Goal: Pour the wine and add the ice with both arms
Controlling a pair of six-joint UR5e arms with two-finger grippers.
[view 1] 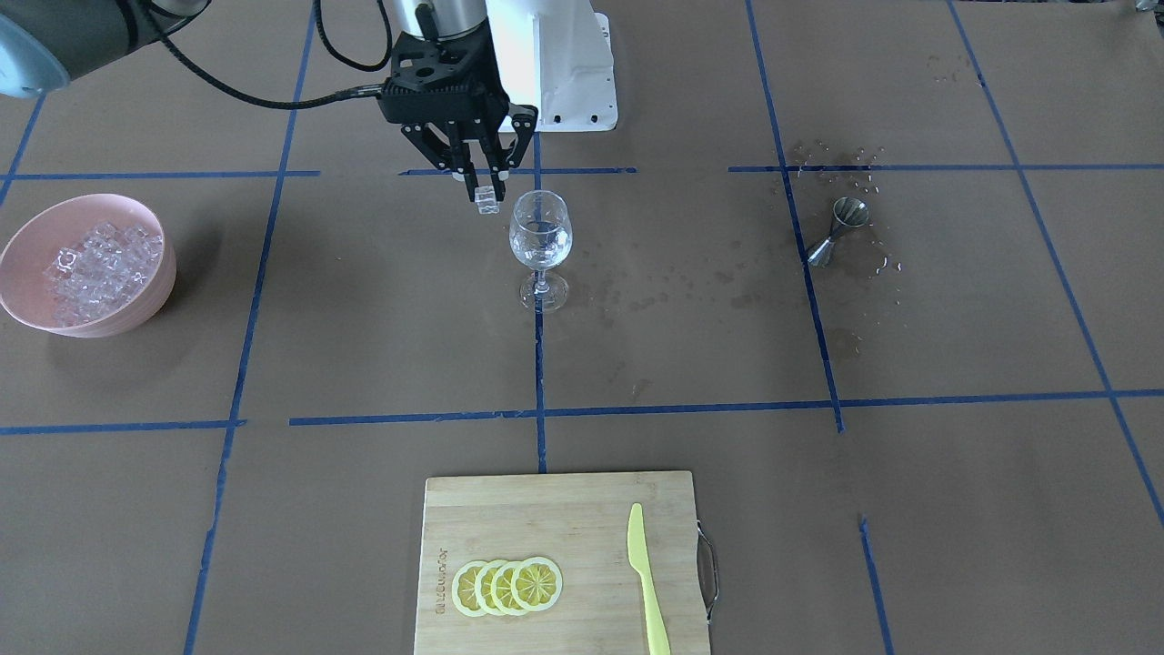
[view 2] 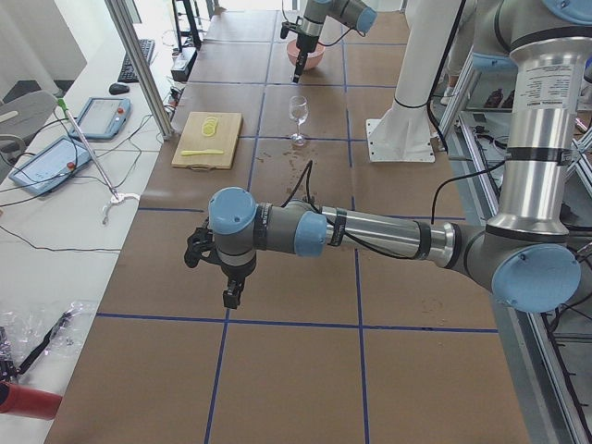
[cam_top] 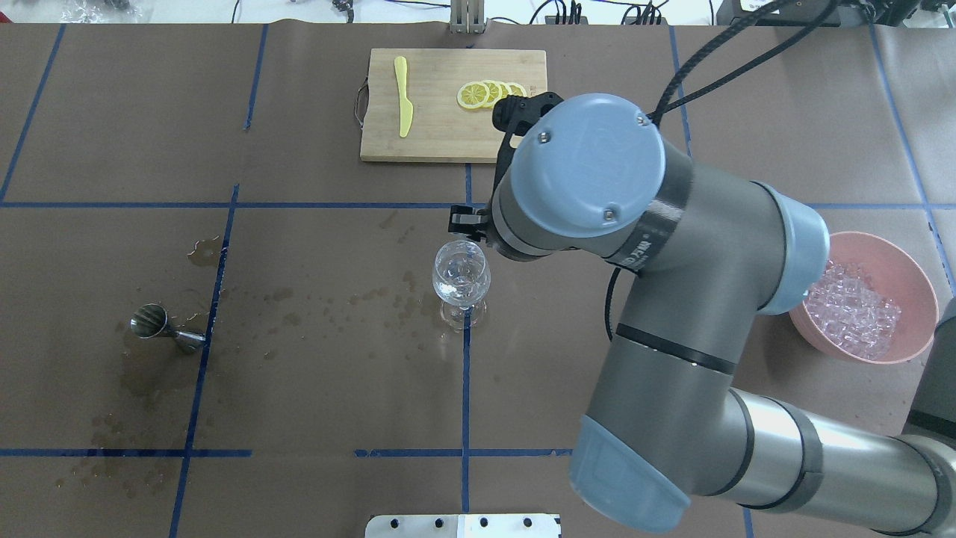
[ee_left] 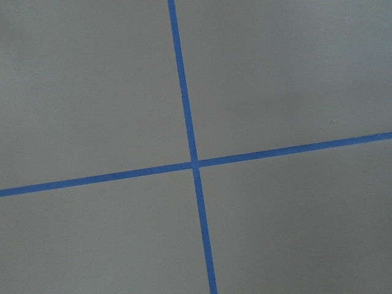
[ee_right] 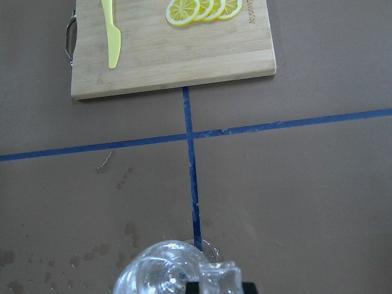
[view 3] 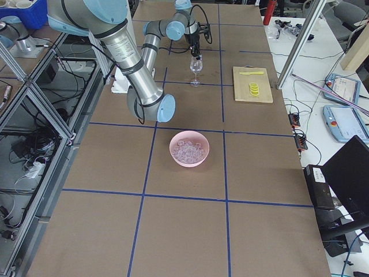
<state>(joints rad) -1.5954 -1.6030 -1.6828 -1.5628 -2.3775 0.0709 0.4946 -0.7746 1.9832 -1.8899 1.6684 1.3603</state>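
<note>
My right gripper (view 1: 485,185) is shut on one clear ice cube (view 1: 488,201) and holds it just above and beside the rim of the wine glass (view 1: 540,238). In the right wrist view the ice cube (ee_right: 222,272) hangs over the edge of the wine glass (ee_right: 160,275). The wine glass (cam_top: 461,278) stands upright at the table's middle with a little clear wine (view 1: 540,247) in it. The ice (view 1: 98,264) lies heaped in a pink bowl (view 1: 27,309). My left gripper (view 2: 228,298) hovers over bare table far from the glass; I cannot tell whether it is open.
A steel jigger (view 1: 838,231) lies on its side among wet spots. A bamboo cutting board (view 1: 546,509) holds lemon slices (view 1: 507,585) and a yellow knife (view 1: 647,578). My right arm's wrist (cam_top: 672,299) hides the table between glass and bowl in the overhead view.
</note>
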